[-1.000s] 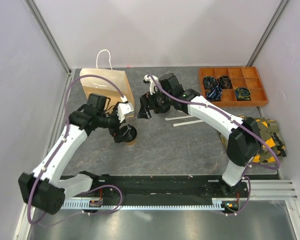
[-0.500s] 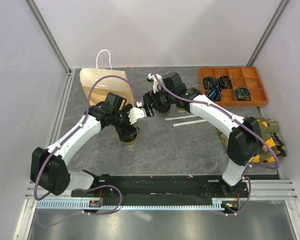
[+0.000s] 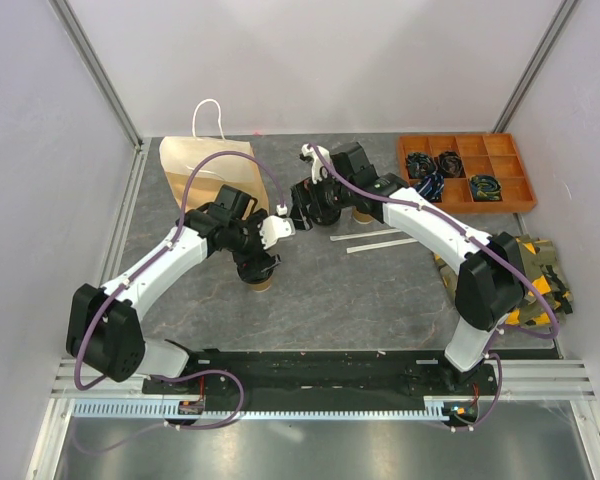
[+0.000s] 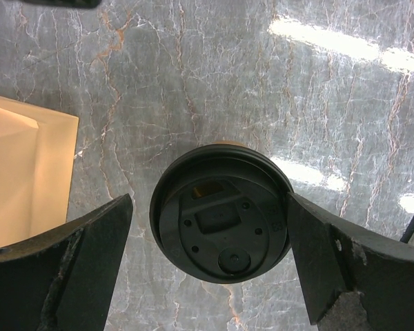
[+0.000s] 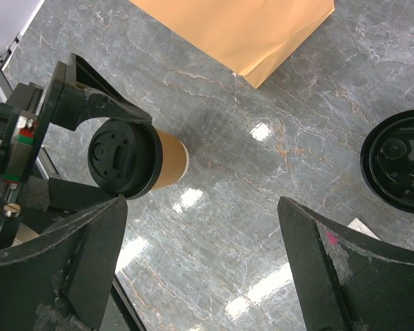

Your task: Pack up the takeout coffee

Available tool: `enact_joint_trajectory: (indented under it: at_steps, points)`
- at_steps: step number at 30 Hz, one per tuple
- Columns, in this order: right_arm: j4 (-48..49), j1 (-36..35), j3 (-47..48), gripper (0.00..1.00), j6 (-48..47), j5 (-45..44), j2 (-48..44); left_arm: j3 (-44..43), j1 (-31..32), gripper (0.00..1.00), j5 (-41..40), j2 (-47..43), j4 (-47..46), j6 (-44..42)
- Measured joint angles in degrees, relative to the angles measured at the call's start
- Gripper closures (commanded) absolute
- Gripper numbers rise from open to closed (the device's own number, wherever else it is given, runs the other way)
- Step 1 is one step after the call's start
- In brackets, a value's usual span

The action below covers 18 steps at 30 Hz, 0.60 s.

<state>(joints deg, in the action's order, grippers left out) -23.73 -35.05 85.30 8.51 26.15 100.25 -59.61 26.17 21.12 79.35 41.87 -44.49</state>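
A tan paper cup capped with a black lid stands upright on the table, just off the near right corner of the paper bag, on the side toward the arm bases. The lid carries small raised marks around its centre, too fine to read.

The left gripper hangs over this cup with its jaws spread wide, one finger on each side of the lid and a sliver of table showing between one finger and the rim; it grasps nothing. The right gripper is likewise released and empty, hovering to the right of the bag above bare stone.

A second black lid lies farther right of the bag than the cup does, cut off by the edge of the right wrist view.

The tabletop is grey marble-patterned with pale and rusty veins and bright glare patches. Well right of the bag sits an orange tray of compartments, some holding coiled cords. Pale walls enclose the table.
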Motion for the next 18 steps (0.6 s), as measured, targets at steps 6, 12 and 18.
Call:
enact_joint_trajectory:
  at_steps: [6, 12, 18]
  points:
    - [-0.33, 0.09, -0.11, 0.02, 0.02, 0.13, 0.0, 0.02, 0.0, 0.01, 0.44, 0.0, 0.22, 0.02]
    - [-0.31, 0.09, -0.11, 0.02, 0.07, 0.83, 0.0, -0.04, 0.0, 0.0, 0.0, -0.02, 1.07, 0.04]
    - [-0.28, 0.09, -0.11, 0.02, 0.09, 1.09, 0.0, -0.48, 0.0, 0.0, -0.22, -0.15, 2.25, 0.07]
